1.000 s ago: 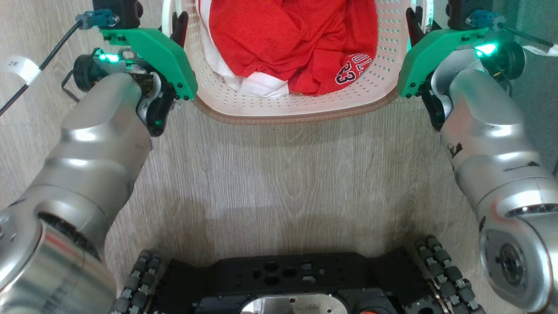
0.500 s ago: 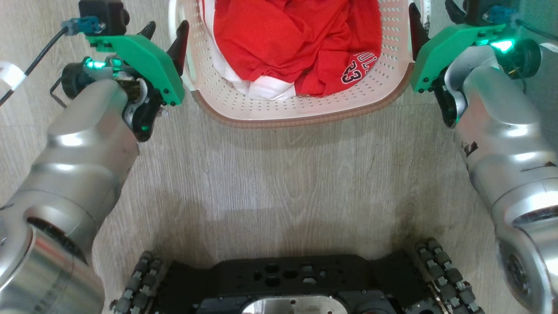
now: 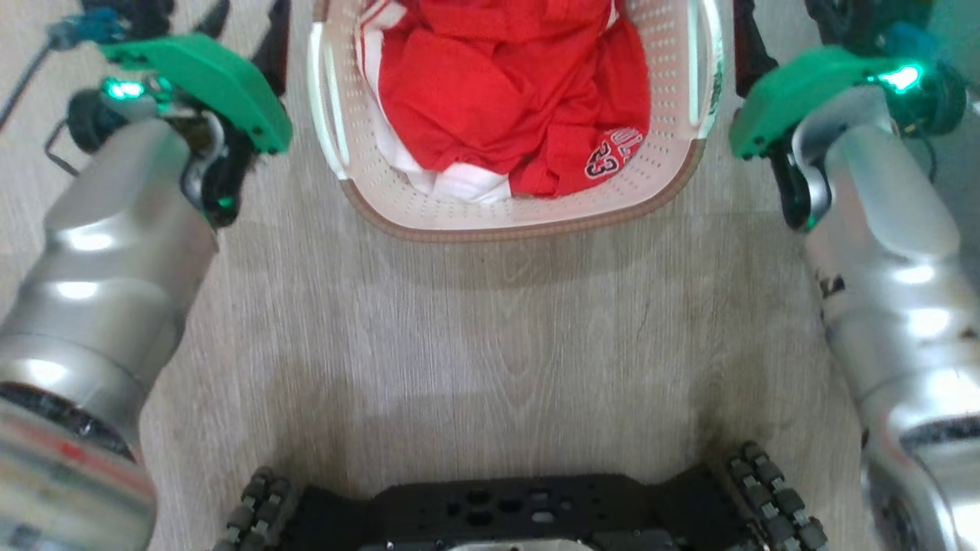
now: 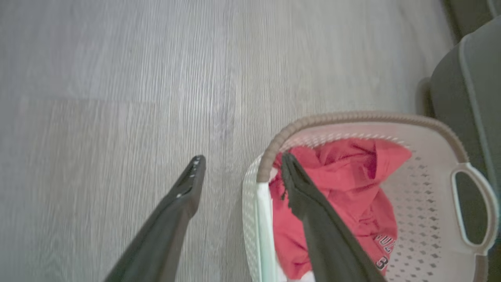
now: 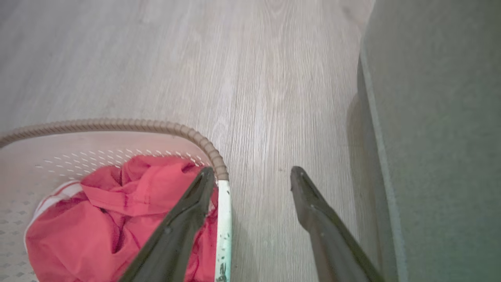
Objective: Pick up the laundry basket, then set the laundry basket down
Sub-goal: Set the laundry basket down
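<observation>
The laundry basket [image 3: 521,228], cream perforated plastic with a brown woven-look rim, stands on the wood floor at the top centre of the head view, holding red and white clothes [image 3: 505,99]. My left gripper [image 3: 249,19] is open just left of its white left handle [image 3: 320,115]. In the left wrist view, the left gripper [image 4: 242,158] has one finger over the floor and one over the basket [image 4: 415,219], with the side wall between them. My right gripper [image 3: 777,23] is open beside the right handle [image 3: 700,76]. In the right wrist view, the right gripper [image 5: 252,170] spans the rim [image 5: 213,154].
A grey-green upholstered piece of furniture [image 5: 430,117] stands close on the basket's right side, also seen in the left wrist view as the furniture [image 4: 469,98]. My black wheeled base [image 3: 498,505] is at the bottom of the head view. Bare wood floor [image 3: 490,344] lies between the base and the basket.
Both grippers have opened and drawn outward, away from the basket's handles. The head camera has shifted, so the basket and base sit lower in the picture.
</observation>
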Tool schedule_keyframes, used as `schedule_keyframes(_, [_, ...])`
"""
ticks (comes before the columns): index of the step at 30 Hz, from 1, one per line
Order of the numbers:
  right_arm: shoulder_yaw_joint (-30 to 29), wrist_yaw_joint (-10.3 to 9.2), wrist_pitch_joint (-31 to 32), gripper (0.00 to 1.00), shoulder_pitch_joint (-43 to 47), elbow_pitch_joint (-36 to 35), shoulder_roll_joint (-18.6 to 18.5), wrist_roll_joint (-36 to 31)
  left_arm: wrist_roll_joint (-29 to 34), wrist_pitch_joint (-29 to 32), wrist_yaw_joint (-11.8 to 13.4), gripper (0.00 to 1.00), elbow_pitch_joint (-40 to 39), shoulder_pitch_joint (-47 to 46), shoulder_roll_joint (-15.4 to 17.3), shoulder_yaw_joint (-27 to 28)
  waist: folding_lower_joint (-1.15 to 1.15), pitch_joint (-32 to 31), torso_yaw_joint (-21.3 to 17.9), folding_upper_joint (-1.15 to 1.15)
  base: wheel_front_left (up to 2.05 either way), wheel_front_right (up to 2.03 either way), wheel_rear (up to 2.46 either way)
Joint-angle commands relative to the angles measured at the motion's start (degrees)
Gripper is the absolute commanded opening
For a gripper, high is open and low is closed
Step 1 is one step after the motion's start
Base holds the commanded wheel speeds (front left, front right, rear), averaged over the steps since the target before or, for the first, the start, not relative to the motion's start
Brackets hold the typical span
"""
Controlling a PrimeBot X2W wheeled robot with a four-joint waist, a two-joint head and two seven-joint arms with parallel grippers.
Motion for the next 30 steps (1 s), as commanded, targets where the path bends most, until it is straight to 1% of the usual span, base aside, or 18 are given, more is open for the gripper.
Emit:
schedule_keyframes(1, [-0.75,-0.49,-0.26,1.0,5.15,-4.36,0.84,-1.35,3.25,-0.52,1.03,1.0,-2.75,1.87,2.96,4.29,0.0,-1.86,0.26,0.0,0.0,0.0,0.0])
schedule_keyframes(4, [-2.99,-0.49,-0.26,1.0,9.2,-11.68,0.84,-3.02,10.32,-0.53,3.2,1.0,-9.3,5.46,3.76,12.51,0.0,-3.72,0.65,0.0,0.0,0.0,0.0])
schedule_keyframes(7, [-4.23,-0.49,-0.26,1.0,12.96,-18.31,0.84,-3.79,17.92,-0.53,5.08,1.0,-16.79,10.68,3.7,21.45,0.0,-5.81,1.02,0.0,0.0,0.0,0.0])
schedule_keyframes(8, [-4.49,-0.49,-0.27,1.0,14.11,-20.26,0.84,-3.94,20.25,-0.53,5.3,1.0,-19.1,12.63,3.45,24.27,0.0,-6.52,1.11,0.0,0.0,0.0,0.0])
schedule_keyframes(9, [-4.49,-0.49,-0.27,1.0,14.11,-20.26,0.84,-3.94,20.25,-0.53,5.3,1.0,-19.1,12.63,3.45,24.27,0.0,-6.52,1.11,0.0,0.0,0.0,0.0])
schedule_keyframes(10, [-4.78,-0.49,-0.27,1.0,16.21,-24.03,0.84,-4.1,24.94,-0.54,5.55,1.0,-23.65,16.35,2.91,29.75,0.0,-8.07,1.16,0.0,0.0,0.0,0.0])
schedule_keyframes(12, [-5.06,-0.49,-0.27,1.0,18.14,-27.43,0.84,-4.37,29.2,-0.54,5.56,1.0,-27.71,20.0,1.94,34.52,0.0,-9.65,1.26,0.0,0.0,0.0,0.0])
schedule_keyframes(13, [-5.06,-0.49,-0.27,1.0,18.14,-27.43,0.84,-4.37,29.2,-0.54,5.56,1.0,-27.71,20.0,1.94,34.52,0.0,-9.65,1.26,0.0,0.0,0.0,0.0])
schedule_keyframes(14, [-5.28,-0.49,-0.27,1.0,19.99,-30.32,0.84,-4.47,33.0,-0.54,5.15,1.0,-31.55,23.45,0.67,38.48,0.0,-11.32,1.33,0.0,0.0,0.0,0.0])
schedule_keyframes(15, [-5.38,-0.49,-0.27,1.0,20.86,-31.46,0.84,-4.57,34.85,-0.54,4.95,1.0,-33.23,25.04,0.15,40.13,0.0,-12.09,1.34,0.0,0.0,0.0,0.0])
schedule_keyframes(18, [-5.62,-0.49,-0.27,1.0,23.27,-34.72,0.84,-4.95,39.52,-0.54,4.16,1.0,-38.17,29.29,-1.7,44.43,0.0,-14.6,1.5,0.0,0.0,0.0,0.0])
schedule_keyframes(19, [-5.62,-0.49,-0.27,1.0,23.27,-34.72,0.84,-4.95,39.52,-0.54,4.16,1.0,-38.17,29.29,-1.7,44.43,0.0,-14.6,1.5,0.0,0.0,0.0,0.0])
schedule_keyframes(23, [-5.49,-0.49,-0.27,1.0,26.44,-38.0,0.84,-5.13,44.16,-0.54,3.12,1.0,-44.61,34.83,-3.84,48.42,0.0,-18.13,1.41,0.0,0.0,0.0,0.0])
schedule_keyframes(26, [-5.31,-0.49,-0.27,1.0,28.9,-39.51,0.84,-5.29,46.62,-0.54,2.49,1.0,-48.51,38.96,-4.98,49.99,0.0,-21.09,1.19,0.0,0.0,0.0,0.0])
schedule_keyframes(30, [-4.99,-0.49,-0.27,1.0,32.04,-40.82,0.84,-5.42,48.7,-0.54,2.12,1.0,-51.99,44.14,-5.89,50.62,0.0,-24.88,0.87,0.0,0.0,0.0,0.0])
